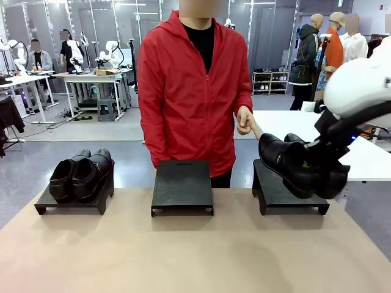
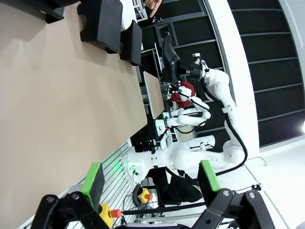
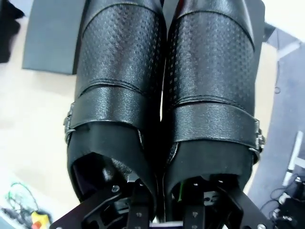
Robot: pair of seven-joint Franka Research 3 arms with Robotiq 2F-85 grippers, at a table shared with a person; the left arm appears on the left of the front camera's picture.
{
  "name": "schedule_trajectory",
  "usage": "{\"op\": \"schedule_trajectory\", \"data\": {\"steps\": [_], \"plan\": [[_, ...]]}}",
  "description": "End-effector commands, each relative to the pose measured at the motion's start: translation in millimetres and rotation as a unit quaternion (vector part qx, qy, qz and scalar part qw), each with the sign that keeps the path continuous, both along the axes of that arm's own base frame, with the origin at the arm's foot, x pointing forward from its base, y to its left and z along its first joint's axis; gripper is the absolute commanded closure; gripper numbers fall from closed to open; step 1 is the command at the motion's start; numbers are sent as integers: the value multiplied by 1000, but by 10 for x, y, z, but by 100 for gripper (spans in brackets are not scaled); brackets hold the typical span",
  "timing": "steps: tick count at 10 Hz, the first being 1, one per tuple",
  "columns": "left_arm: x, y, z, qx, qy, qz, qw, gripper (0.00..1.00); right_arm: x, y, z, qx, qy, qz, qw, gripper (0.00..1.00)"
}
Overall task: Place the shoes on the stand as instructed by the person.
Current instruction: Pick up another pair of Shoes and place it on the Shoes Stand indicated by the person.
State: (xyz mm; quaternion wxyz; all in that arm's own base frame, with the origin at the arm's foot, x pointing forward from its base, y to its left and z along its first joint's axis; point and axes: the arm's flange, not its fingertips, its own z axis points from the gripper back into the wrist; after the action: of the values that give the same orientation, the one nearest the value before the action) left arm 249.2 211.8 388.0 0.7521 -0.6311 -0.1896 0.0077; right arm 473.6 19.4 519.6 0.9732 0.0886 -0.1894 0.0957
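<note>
Black glossy held pair [image 1: 292, 162] clamped in right tool [image 1: 317, 165] at inner heel walls, above right stand [image 1: 287, 194]; long axis tilted, toes up-left, heels low right. Second pair [image 1: 81, 174] on left stand [image 1: 73, 200], toes toward near-left. Middle stand [image 1: 182, 186] bare. Left tool [image 2: 150, 183] spread wide, holding nothing, over table [image 1: 183, 256]. Person's hand [image 1: 245, 121] points down at right stand.

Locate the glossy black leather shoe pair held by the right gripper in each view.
Front view: glossy black leather shoe pair, right side, above the table.
Left wrist view: the pair, upper middle, far off.
Right wrist view: the pair, centre, close up.
Shared landmark: tan tabletop.
</note>
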Motion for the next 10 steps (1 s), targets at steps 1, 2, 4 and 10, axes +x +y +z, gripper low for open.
{"op": "schedule_trajectory", "data": {"steps": [1,2,4,10], "plan": [[-42,-12,2,-1,-10,-6,1000,0,433,27,14,15,-10,-15,1000,89],[-42,-12,2,-1,-10,-6,1000,0,605,8,-23,17,-14,-19,1000,89],[-42,-12,2,-1,-10,-6,1000,0,901,10,-207,2,-25,-38,999,89],[-42,-12,2,-1,-10,-6,1000,0,1437,-15,-802,-4,-50,-69,996,89]]}}
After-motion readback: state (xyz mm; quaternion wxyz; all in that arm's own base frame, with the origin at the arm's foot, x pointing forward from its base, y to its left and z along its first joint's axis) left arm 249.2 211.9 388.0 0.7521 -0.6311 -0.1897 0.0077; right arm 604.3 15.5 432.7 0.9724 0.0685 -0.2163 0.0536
